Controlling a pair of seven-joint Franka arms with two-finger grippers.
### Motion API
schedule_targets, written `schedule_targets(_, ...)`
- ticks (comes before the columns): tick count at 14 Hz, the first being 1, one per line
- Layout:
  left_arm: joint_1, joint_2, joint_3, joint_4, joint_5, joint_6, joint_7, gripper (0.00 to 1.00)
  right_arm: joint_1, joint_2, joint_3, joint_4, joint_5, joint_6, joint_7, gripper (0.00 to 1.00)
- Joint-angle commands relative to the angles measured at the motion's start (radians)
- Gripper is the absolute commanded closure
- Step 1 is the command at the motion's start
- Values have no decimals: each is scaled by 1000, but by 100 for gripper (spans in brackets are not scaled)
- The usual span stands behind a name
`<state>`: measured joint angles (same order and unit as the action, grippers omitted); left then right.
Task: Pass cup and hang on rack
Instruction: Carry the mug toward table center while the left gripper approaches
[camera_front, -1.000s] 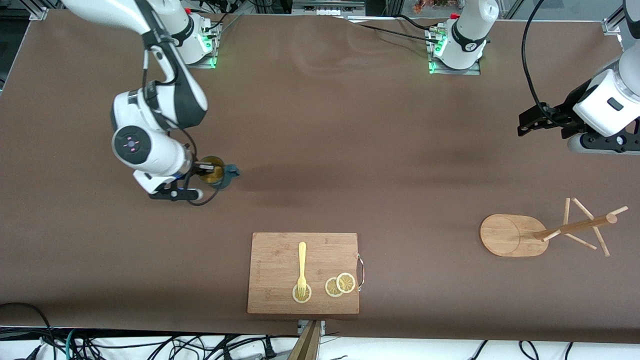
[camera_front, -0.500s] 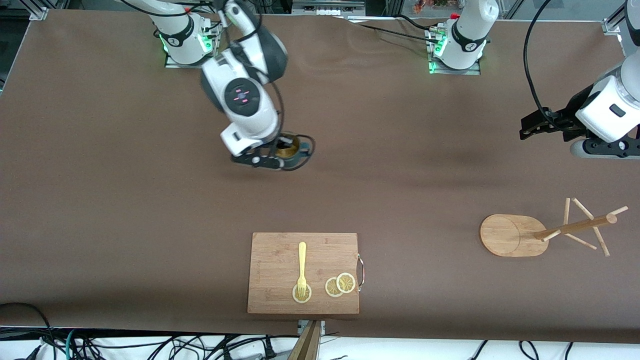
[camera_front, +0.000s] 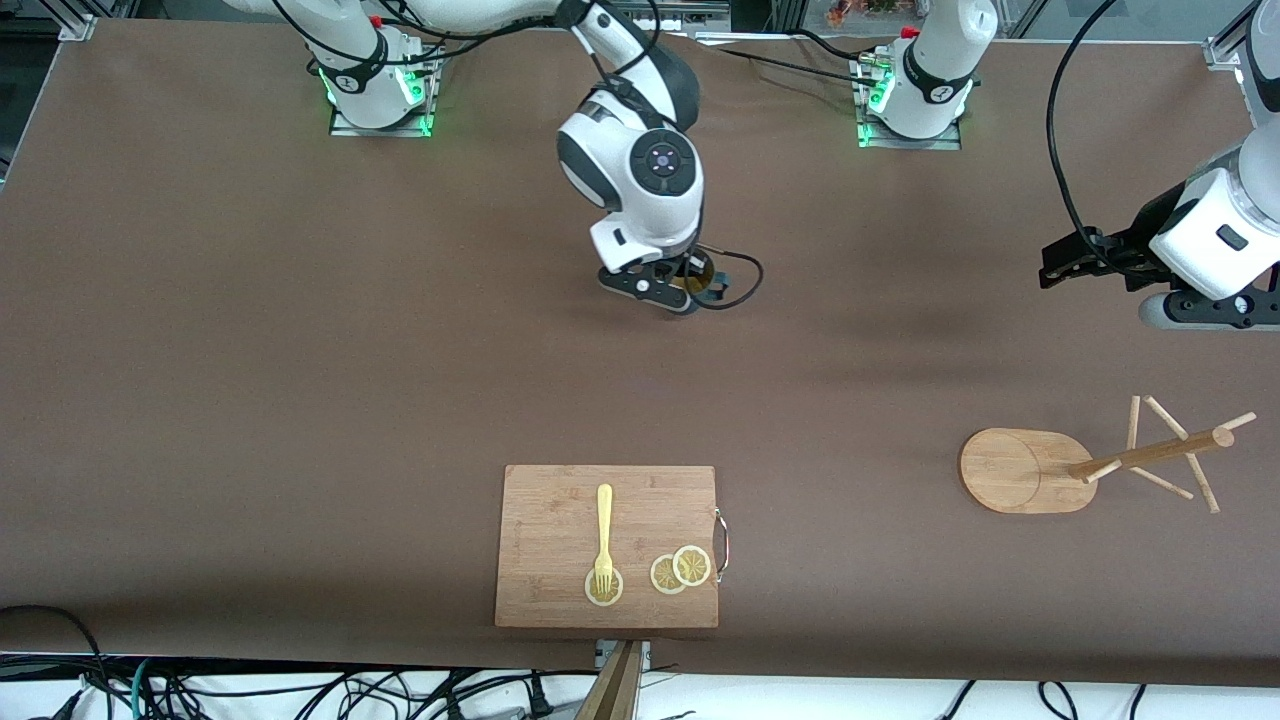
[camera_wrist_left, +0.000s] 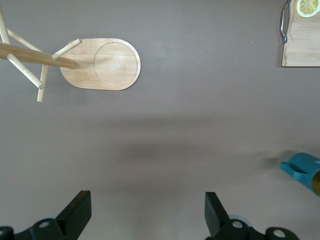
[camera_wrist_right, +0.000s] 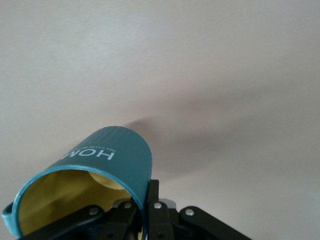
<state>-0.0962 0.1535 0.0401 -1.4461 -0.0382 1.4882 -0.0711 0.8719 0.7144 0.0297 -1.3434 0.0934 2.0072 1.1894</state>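
A robotics lab, set up as a test bench. Two white arms (camera_front: 640, 170) are bolted on metal plates (camera_front: 380, 120) at about 11 and 1 o'clock on a wide table (camera_front: 300, 350) covered in plain brown cloth, with green status lights glowing at their bases. Aluminium framing (camera_front: 75, 25) shows at the 10 o'clock corner, and loose cables (camera_front: 300, 695) tangle along the floor at 6 to 7 o'clock. Kitchen props, a board (camera_front: 560, 520) with a fork (camera_front: 603, 530) and lemon slices (camera_front: 680, 570), sit staged at 6 o'clock.
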Motion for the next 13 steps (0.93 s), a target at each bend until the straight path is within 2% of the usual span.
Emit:
schedule_targets(1,4,12,1,16,-3,-9,14,0,51,63,-14,69,11,65,77,100)
schedule_targets(5,1,14,1,1,-6,-9,14,0,114,109,-19,72,2,159,108,100)
schedule_targets(10,-2,14,0,-31,-6,-25,17,0,154,131,-20,72,-18,188,96,100)
schedule_targets(13,-5,15,1,-75,-6,-40,181,0,162,148,-19,72,-20,212,104,100)
